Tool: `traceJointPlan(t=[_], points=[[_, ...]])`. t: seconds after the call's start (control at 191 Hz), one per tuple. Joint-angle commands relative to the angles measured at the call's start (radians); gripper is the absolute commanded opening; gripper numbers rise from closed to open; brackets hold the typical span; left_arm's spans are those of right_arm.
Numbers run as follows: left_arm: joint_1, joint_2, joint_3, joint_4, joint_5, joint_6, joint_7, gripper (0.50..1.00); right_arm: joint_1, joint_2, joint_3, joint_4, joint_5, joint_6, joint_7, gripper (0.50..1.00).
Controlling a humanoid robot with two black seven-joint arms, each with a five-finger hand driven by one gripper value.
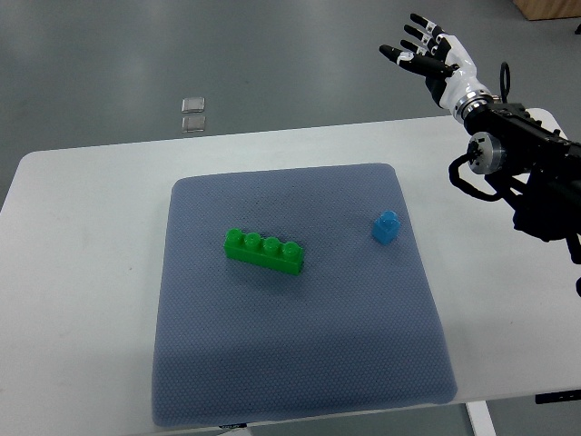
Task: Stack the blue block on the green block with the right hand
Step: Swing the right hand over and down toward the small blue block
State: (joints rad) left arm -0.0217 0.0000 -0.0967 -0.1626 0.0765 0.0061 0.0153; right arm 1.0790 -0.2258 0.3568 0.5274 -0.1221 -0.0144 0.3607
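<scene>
A long green block (265, 252) with several studs lies near the middle of the grey-blue mat (300, 363). A small blue block (386, 226) stands upright on the mat to its right, apart from it. My right hand (423, 49) is raised at the upper right, beyond the table's far edge and well away from both blocks. Its fingers are spread and hold nothing. The left arm does not show.
The mat lies on a white table (82, 272). Two small clear squares (192, 114) lie on the floor beyond the table's far edge. The right arm's black forearm (526, 163) hangs over the table's right side.
</scene>
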Motion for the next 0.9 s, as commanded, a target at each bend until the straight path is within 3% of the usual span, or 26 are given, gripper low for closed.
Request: traceJointPlan(t=[0.0,0.314,0.477,0.692,0.896], points=[[0.000,0.000,0.000,0.000,0.000,0.000,0.000,1.000,0.036,-0.049,-0.056,0.052,-0.103,0.004,0.000,0.909],[0.000,0.000,0.000,0.000,0.000,0.000,0.000,1.000,0.099,-0.104,-0.183,0.094,-0.200,0.076,0.009,0.909],[0.000,0.000,0.000,0.000,0.000,0.000,0.000,1.000,0.122,-0.161,-0.233,0.126,-0.521,0.169,0.081,0.909],[0.000,0.000,0.000,0.000,0.000,0.000,0.000,1.000,0.167,-0.268,-0.239,0.281,-1.016,0.244,0.162,0.909],[0.000,0.000,0.000,0.000,0.000,0.000,0.000,1.000,0.177,-0.290,-0.302,0.376,-1.194,0.301,0.165,0.909]])
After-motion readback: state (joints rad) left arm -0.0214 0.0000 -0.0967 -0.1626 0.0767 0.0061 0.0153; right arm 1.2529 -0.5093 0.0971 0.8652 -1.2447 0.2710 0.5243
